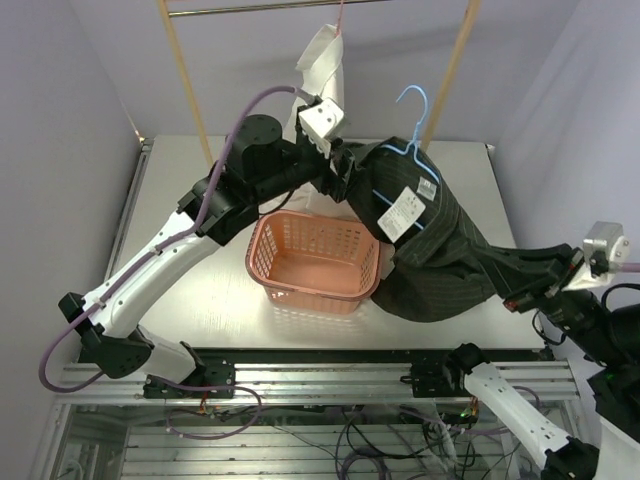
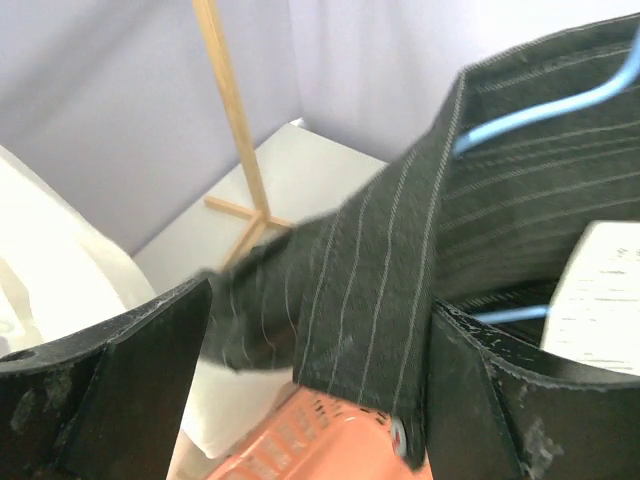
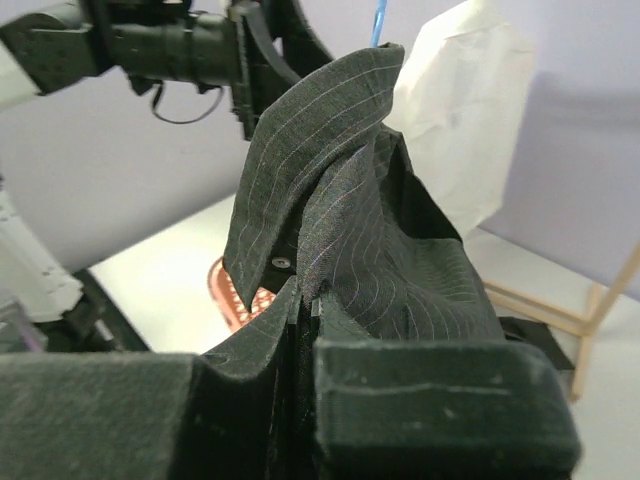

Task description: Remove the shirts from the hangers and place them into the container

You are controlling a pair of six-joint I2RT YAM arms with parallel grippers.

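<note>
The dark pinstriped shirt (image 1: 440,250) hangs on the light blue hanger (image 1: 415,120) and drapes down onto the table to the right of the salmon-pink container (image 1: 315,255). My left gripper (image 1: 345,172) is open at the shirt's collar. In the left wrist view a buttoned edge of the shirt (image 2: 370,300) hangs between the wide-apart fingers (image 2: 150,370), above the container (image 2: 300,440). My right gripper (image 1: 520,290) is shut on the shirt's lower fabric (image 3: 340,200) at the far right. The cream-white shirt (image 1: 325,60) hangs on the pink hanger (image 1: 341,20) behind the left wrist.
The wooden rack's uprights (image 1: 190,90) and top rail (image 1: 270,8) stand at the back, and one foot (image 2: 235,130) shows in the left wrist view. A white tag (image 1: 402,213) lies on the dark shirt. Grey walls close in on both sides.
</note>
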